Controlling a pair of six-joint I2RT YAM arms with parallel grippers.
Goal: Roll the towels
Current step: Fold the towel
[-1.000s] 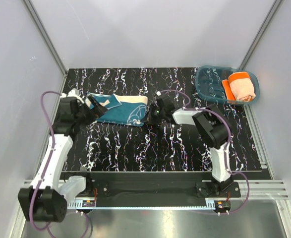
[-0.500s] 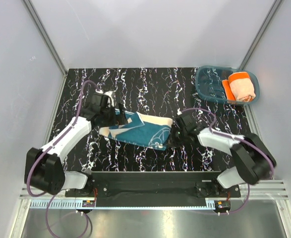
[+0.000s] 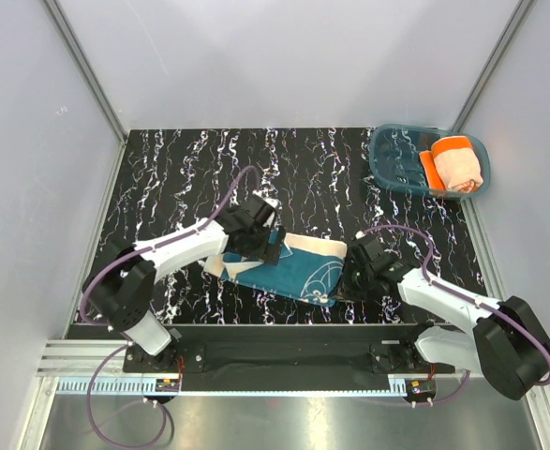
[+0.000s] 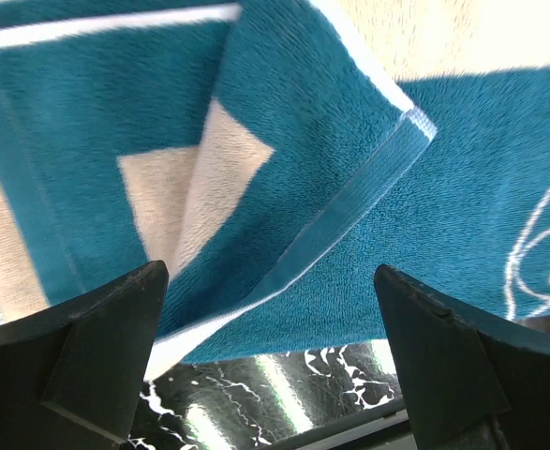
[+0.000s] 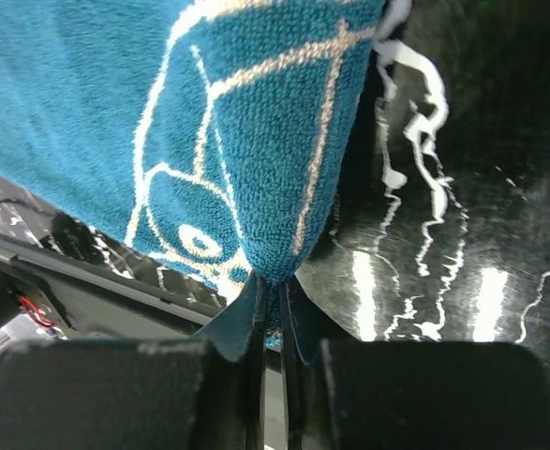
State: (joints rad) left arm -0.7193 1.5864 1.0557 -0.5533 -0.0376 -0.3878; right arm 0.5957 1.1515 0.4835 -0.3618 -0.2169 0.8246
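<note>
The dark teal towel (image 3: 293,274) lies near the table's front edge, cream back showing along its far side and its left end folded over. My left gripper (image 3: 271,247) is open above that folded left end; in the left wrist view (image 4: 270,366) the folded teal towel (image 4: 331,234) spans the gap between the wide-apart fingers (image 4: 96,347). My right gripper (image 3: 347,284) is shut on the towel's right corner, pinched between the pads in the right wrist view (image 5: 275,292), with the teal towel (image 5: 115,112) hanging from it. The orange towel (image 3: 458,164) lies rolled in the tray.
The translucent blue tray (image 3: 387,142) stands at the back right corner of the black marbled table (image 3: 209,169). The table's front edge and metal rail (image 3: 284,328) run just below the teal towel. Grey walls enclose the table on three sides.
My right arm brought the teal towel from the back left toward the front middle. The left gripper followed the towel, already open, and now hovers open over the folded end.
</note>
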